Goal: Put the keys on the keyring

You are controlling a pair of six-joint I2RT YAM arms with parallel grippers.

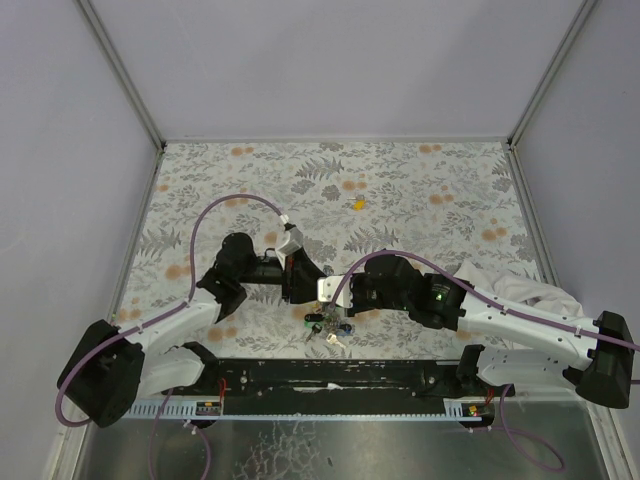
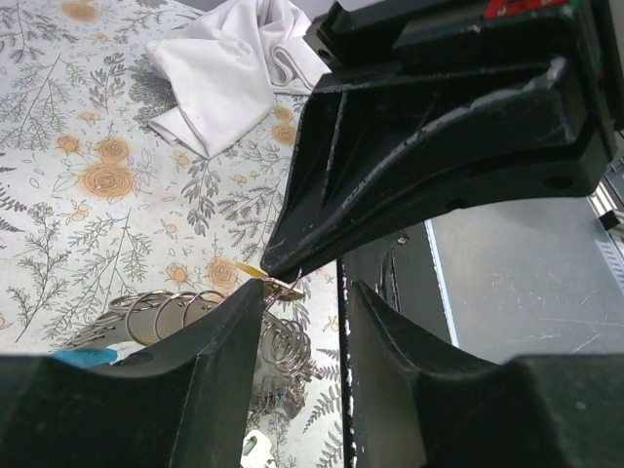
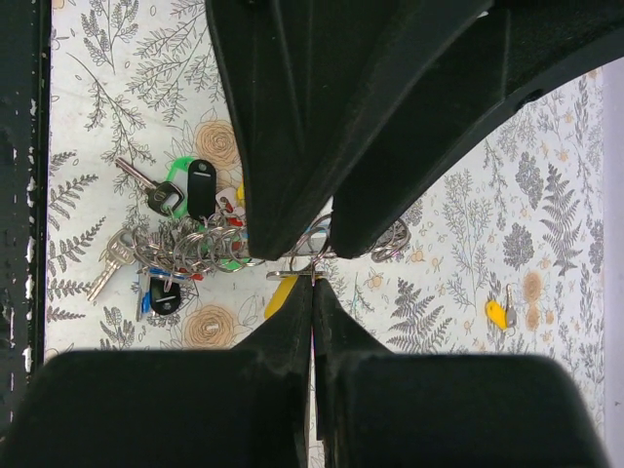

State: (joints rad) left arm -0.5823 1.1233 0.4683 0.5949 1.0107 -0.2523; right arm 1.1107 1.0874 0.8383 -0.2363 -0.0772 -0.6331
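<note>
Pinching yellow key (image 3: 279,300), right claw (image 3: 312,292) is clamped tight, tip to tip with left claw (image 2: 307,292). Left one's fingers sit apart with ring loops in the gap, can't tell if they touch. Silvery keyring (image 3: 200,249) with black, green, red, blue keys hangs above tabletop (image 1: 420,190) from the claws, near front edge. 1 spare yellow key (image 1: 357,204) well apart, mid-tabletop. White cloth (image 2: 224,68) by right arm.

No readable text, brand, number or sign appears in any view. The plastic caps of the keys (image 3: 200,190) are too small to show lettering. Small red and yellow stickers (image 1: 210,406) on the arms' base rail are illegible.
</note>
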